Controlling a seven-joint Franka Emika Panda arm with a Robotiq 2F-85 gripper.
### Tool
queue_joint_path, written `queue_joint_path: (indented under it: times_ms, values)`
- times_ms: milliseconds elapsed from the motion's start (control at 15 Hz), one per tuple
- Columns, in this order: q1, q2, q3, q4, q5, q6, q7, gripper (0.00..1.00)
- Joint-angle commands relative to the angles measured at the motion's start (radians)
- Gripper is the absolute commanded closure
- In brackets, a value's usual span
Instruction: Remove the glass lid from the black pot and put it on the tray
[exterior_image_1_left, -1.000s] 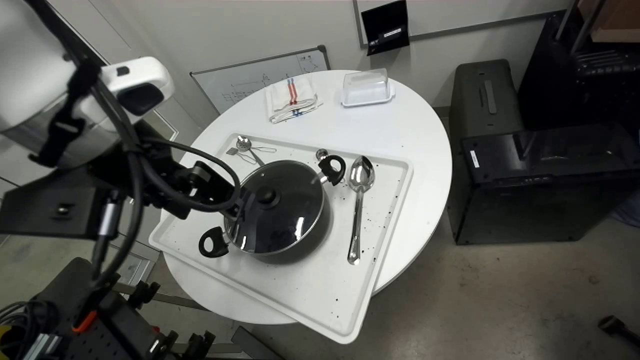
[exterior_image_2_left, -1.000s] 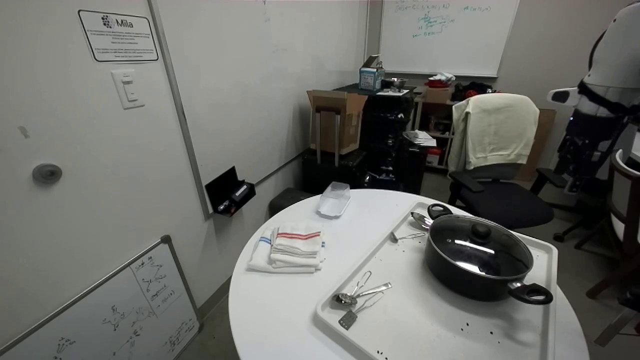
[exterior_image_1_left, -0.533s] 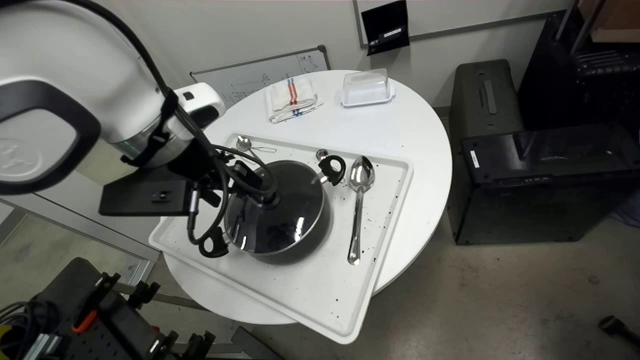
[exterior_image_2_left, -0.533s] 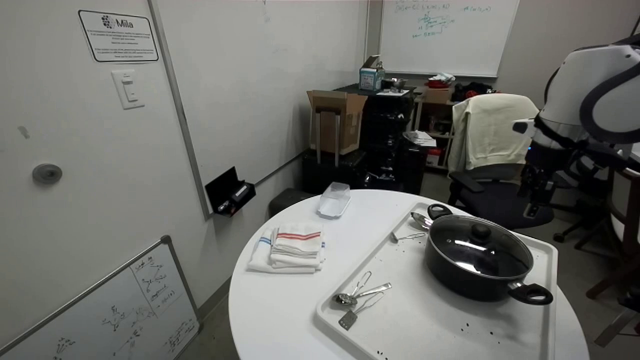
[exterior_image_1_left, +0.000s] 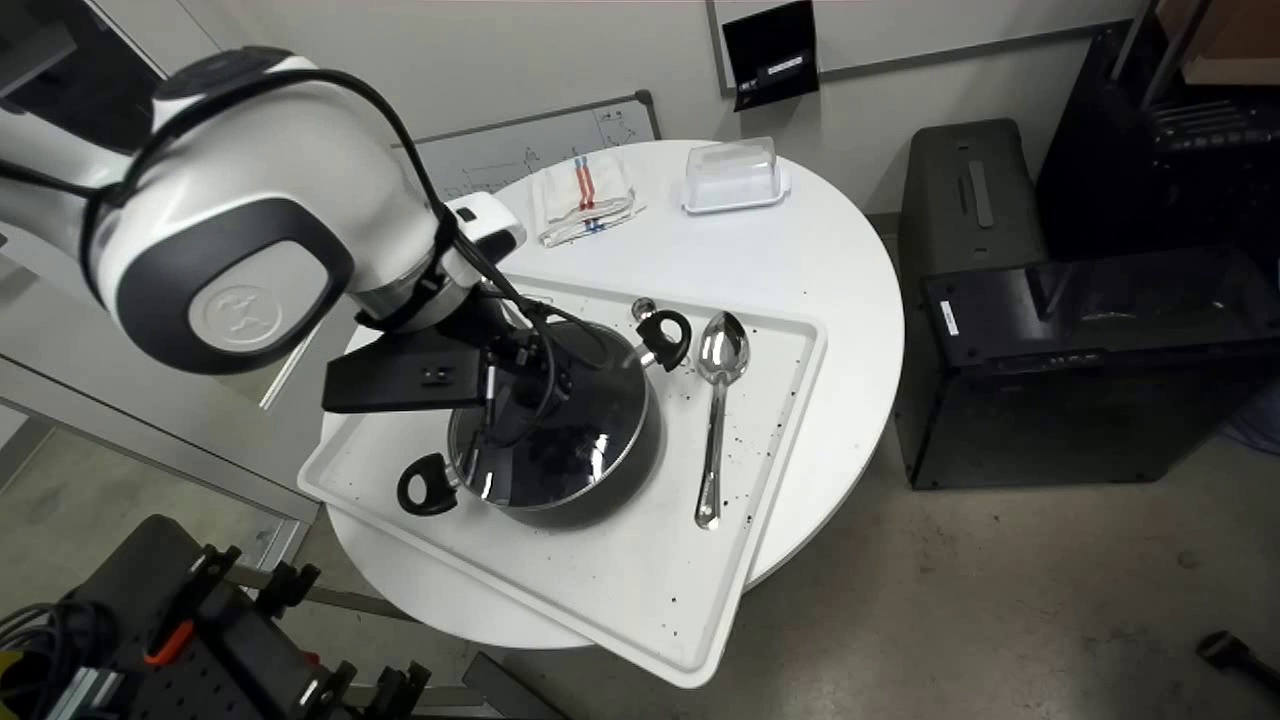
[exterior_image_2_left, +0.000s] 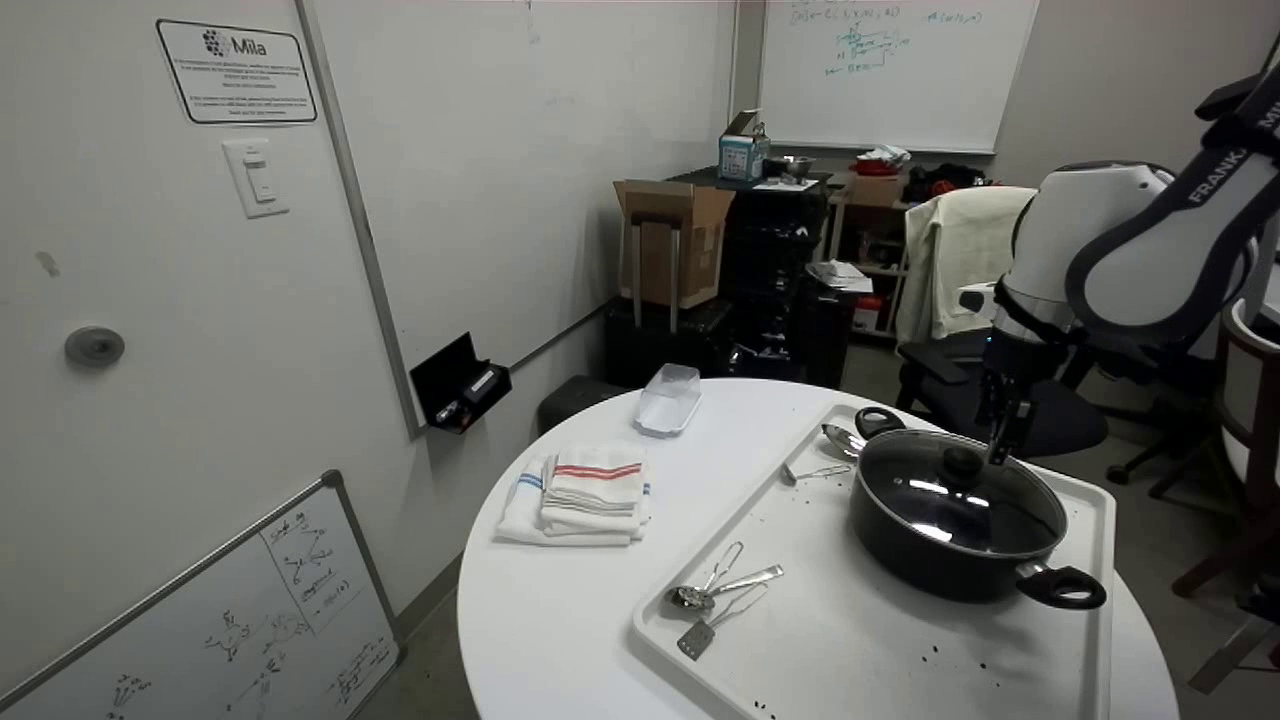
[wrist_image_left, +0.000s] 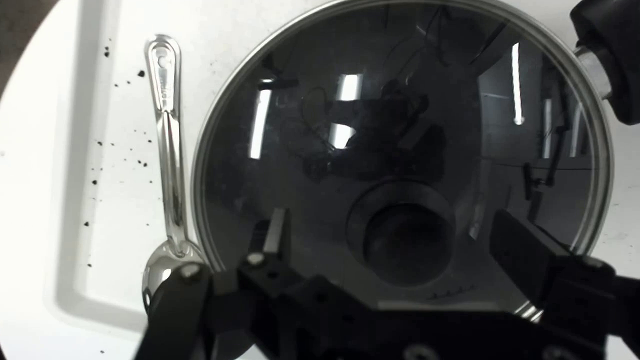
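Note:
The glass lid (exterior_image_2_left: 925, 500) lies flat on the black pot (exterior_image_2_left: 900, 550); both also show in an exterior view, the lid (exterior_image_1_left: 560, 460) and the pot (exterior_image_1_left: 625, 485). The pot stands on the white tray (exterior_image_2_left: 830, 650). In the wrist view the lid (wrist_image_left: 400, 130) fills the middle, and its dark knob (wrist_image_left: 407, 245) shows between the fingers. My gripper (wrist_image_left: 392, 232) is open and empty, pointing down over the lid with a gap on both sides of the knob. In an exterior view the fingertips (exterior_image_2_left: 1000, 440) are close beside the knob. The arm partly hides the lid in an exterior view.
A large metal spoon (exterior_image_1_left: 715, 420) lies on the tray beside the pot. Small utensils (exterior_image_2_left: 715, 600) lie near a tray corner. Folded towels (exterior_image_2_left: 590, 500) and a clear-lidded dish (exterior_image_2_left: 668, 400) stand on the round white table (exterior_image_2_left: 560, 620). Two loop handles stick out from the pot.
The arm has come in over the pot, and the gripper has moved down from beside the pot to close by the lid's knob. The lid, pot and tray have not moved.

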Motion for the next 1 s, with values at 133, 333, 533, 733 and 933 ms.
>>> queue_joint_path:
  times_ms: [133,333,533,733,933]
  values:
    - [-0.027,0.083,0.031,0.061,-0.065,0.058,0.037,0.00]
    - [-0.033,0.088,0.038,0.061,-0.091,0.079,0.045,0.00]
    - [-0.041,0.088,0.047,0.060,-0.108,0.089,0.049,0.33]
    - [-0.052,0.087,0.061,0.060,-0.114,0.085,0.051,0.57]
    - [-0.066,0.085,0.075,0.059,-0.114,0.084,0.048,0.75]
